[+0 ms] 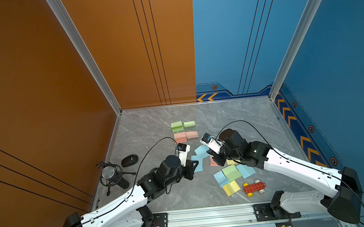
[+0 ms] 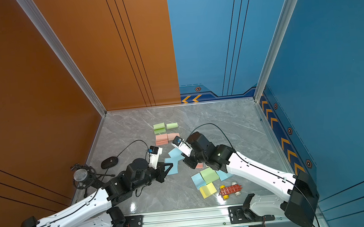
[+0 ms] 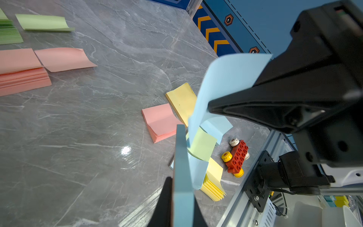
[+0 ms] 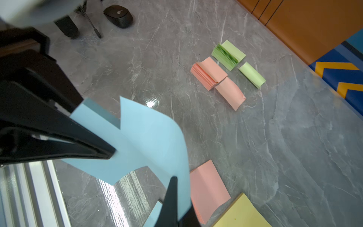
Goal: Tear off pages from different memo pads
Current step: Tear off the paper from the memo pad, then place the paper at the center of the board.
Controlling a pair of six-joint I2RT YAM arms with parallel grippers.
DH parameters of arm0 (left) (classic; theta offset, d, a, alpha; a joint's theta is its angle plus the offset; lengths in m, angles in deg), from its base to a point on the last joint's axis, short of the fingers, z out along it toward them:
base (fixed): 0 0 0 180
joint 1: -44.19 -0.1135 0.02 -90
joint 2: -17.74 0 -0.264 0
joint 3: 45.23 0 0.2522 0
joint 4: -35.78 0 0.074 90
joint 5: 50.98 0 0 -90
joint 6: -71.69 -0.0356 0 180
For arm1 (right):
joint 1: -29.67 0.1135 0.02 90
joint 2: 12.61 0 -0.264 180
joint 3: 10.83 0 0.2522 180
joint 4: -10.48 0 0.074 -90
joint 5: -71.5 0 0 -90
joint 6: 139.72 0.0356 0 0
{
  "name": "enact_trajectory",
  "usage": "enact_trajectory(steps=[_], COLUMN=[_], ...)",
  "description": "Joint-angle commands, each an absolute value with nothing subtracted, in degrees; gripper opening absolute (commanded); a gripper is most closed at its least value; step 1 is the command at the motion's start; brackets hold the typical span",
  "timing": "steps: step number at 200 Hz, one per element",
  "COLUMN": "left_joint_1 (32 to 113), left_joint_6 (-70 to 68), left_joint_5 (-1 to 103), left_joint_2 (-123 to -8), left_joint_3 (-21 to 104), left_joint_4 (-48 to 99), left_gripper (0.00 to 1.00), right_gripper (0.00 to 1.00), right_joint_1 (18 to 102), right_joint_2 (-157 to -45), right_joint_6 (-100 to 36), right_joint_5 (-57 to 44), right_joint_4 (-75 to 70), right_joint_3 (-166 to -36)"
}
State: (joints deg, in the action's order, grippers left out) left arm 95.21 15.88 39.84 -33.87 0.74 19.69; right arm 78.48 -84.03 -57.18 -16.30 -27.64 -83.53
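My left gripper (image 3: 182, 198) is shut on a blue memo pad (image 3: 182, 176), held edge-on above the table's middle (image 1: 196, 162). The right gripper (image 4: 179, 206) is shut on a blue page (image 4: 153, 137) that curls back to that pad; it meets the left gripper (image 4: 106, 153) there. In both top views the two grippers face each other over the blue paper (image 2: 173, 155). A green pad (image 1: 176, 126) with a loose green page (image 1: 189, 124) and a pink pad (image 1: 180, 137) with a pink page (image 1: 192, 134) lie further back.
Green (image 1: 231, 172), blue (image 1: 247, 171) and yellow (image 1: 231, 187) pads lie heaped near the front, with a pink pad (image 4: 208, 188) under the right gripper. A red toy car (image 1: 254, 187) sits beside them. A microphone (image 1: 110, 173) and a black mouse (image 1: 129, 160) stand at the left.
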Motion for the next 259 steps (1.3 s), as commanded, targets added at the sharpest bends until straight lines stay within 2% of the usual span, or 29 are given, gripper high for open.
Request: enact_trajectory(steps=[1, 53, 96, 130, 165, 200, 259], left_joint_1=[93.88, 90.33, 86.23, 82.05, 78.90, 76.72, 75.87], left_joint_6=[17.65, 18.60, 18.48, 19.12, 18.92, 18.18, 17.75], left_joint_5=[37.92, 38.43, 36.15, 35.24, 33.75, 34.53, 35.77], left_joint_2=[-33.23, -34.12, -29.48, -21.07, -15.67, -14.08, -13.75], left_joint_3=[-0.35, -0.27, 0.60, 0.86, 2.60, 3.71, 2.51], left_joint_4=[14.34, 10.68, 2.54, -2.55, -8.25, -9.81, -9.89], left_gripper=[0.00, 0.00, 0.00, 0.00, 0.00, 0.00, 0.00], right_gripper=[0.00, 0.00, 0.00, 0.00, 0.00, 0.00, 0.00], right_joint_1=[77.08, 76.56, 74.30, 74.24, 75.01, 77.13, 80.07], right_joint_2=[-84.92, -84.96, -87.45, -95.75, -109.18, -120.69, -131.06], right_joint_6=[-53.44, -54.47, -60.19, -66.12, -69.84, -76.84, -85.30], right_joint_5=[-26.96, -26.08, -26.02, -27.23, -27.19, -27.44, -34.43], right_joint_4=[-25.90, -25.21, -28.47, -33.54, -42.92, -46.67, -47.95], right_joint_3=[-85.43, -86.72, -89.77, -96.83, -107.88, -114.73, -121.95])
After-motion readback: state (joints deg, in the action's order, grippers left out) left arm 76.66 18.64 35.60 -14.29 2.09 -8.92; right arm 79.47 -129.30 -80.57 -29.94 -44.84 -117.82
